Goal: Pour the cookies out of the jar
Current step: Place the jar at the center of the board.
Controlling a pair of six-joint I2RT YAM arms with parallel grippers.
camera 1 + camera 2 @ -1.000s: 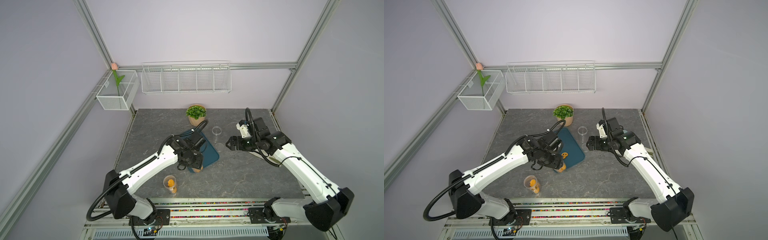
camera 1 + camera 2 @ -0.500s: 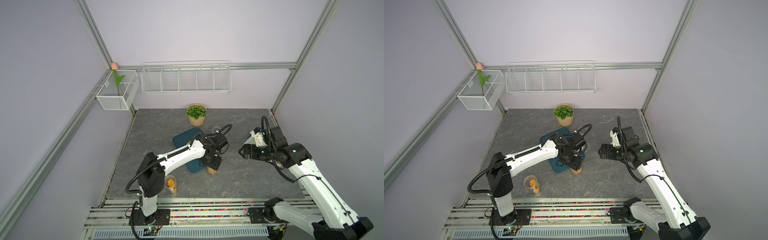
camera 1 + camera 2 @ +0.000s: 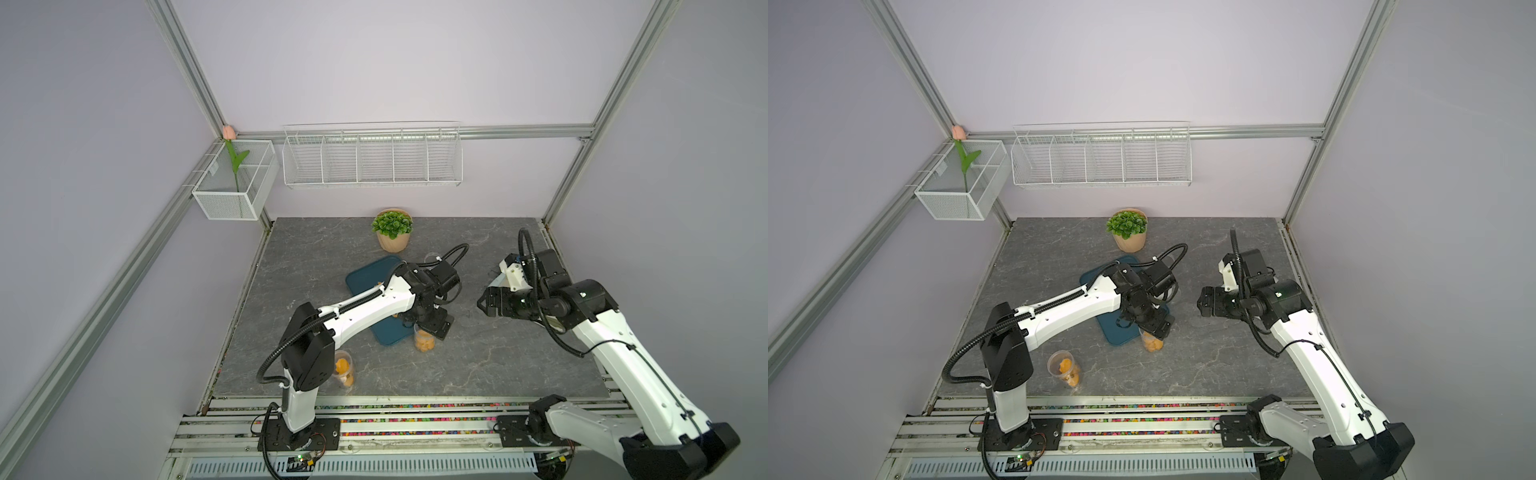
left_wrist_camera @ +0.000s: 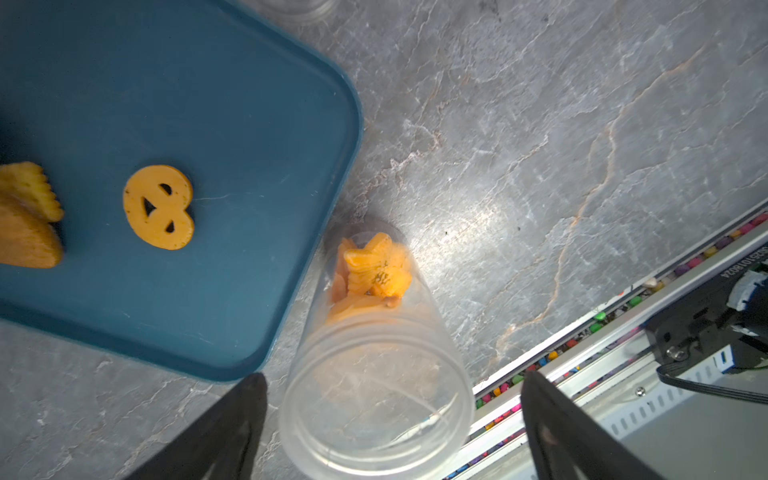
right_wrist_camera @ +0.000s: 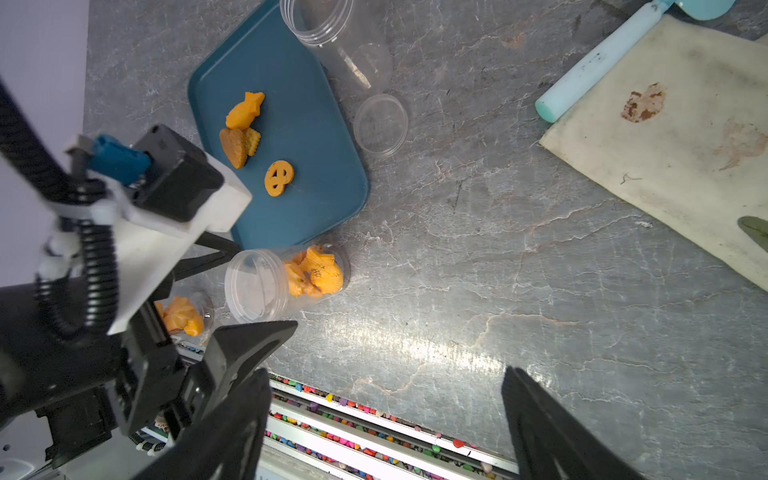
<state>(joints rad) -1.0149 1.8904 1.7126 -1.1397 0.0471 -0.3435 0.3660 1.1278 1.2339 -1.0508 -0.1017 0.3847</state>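
Since a second ago, my left arm has swung across the blue tray to its near right corner. My right arm has pulled back toward the right edge, and my left gripper has gone from closed to released.

I am working over the grey counter, where the tray is lying partly under my left arm. My right gripper is hovering over bare counter, well apart from the tray, with its jaws spread and holding nothing. My left gripper is hanging right over the jar. Its jaws are standing wide on either side with a gap to the plastic, so it is gripping nothing.

The clear jar is standing upright on the counter, just beside the tray's corner, with its mouth open. A heap of cookies is sitting in its bottom. A pretzel cookie and a few others are lying on the tray.
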